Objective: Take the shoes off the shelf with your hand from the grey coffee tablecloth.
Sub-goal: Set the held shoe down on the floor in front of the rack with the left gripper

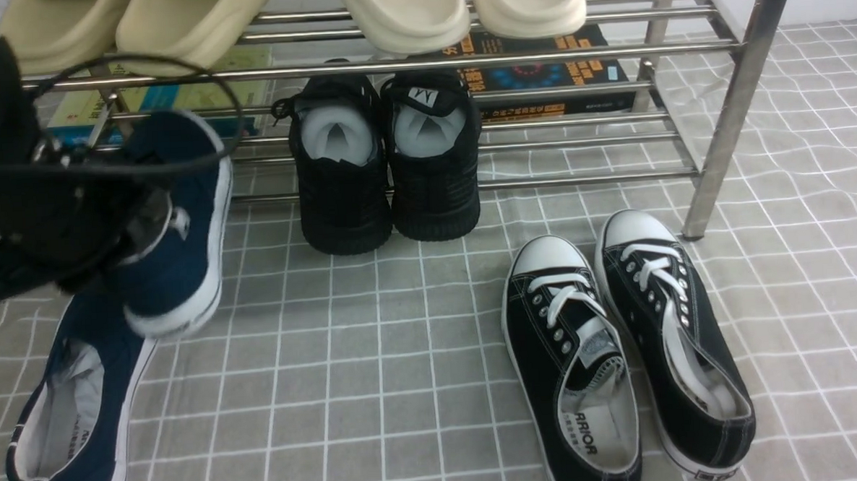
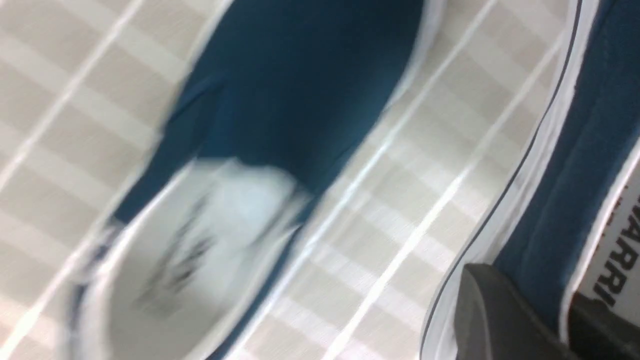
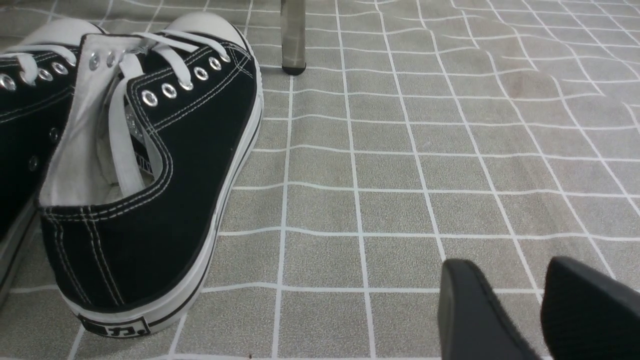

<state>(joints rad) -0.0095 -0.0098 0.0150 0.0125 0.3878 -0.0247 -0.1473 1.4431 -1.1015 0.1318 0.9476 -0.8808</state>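
My left gripper (image 1: 154, 225), black with looping cables, is shut on the side wall of one navy slip-on shoe (image 1: 182, 237). It holds the shoe tilted, toe up, just in front of the left end of the steel shelf (image 1: 726, 104). In the left wrist view the gripper (image 2: 555, 310) has one finger outside and one inside this shoe (image 2: 575, 150). The second navy shoe (image 1: 81, 407) lies on the grey grid tablecloth (image 1: 406, 386) below; it appears blurred in the left wrist view (image 2: 280, 100). My right gripper (image 3: 530, 300) is open and empty, low over the cloth.
All-black knit sneakers (image 1: 386, 177) stand at the shelf's lower tier, toes pointing in. Black lace-up shoes with white toe caps (image 1: 621, 348) lie on the right, close to my right gripper (image 3: 150, 175). Beige slippers (image 1: 404, 10) sit on the upper tier, and books (image 1: 537, 69) lie behind.
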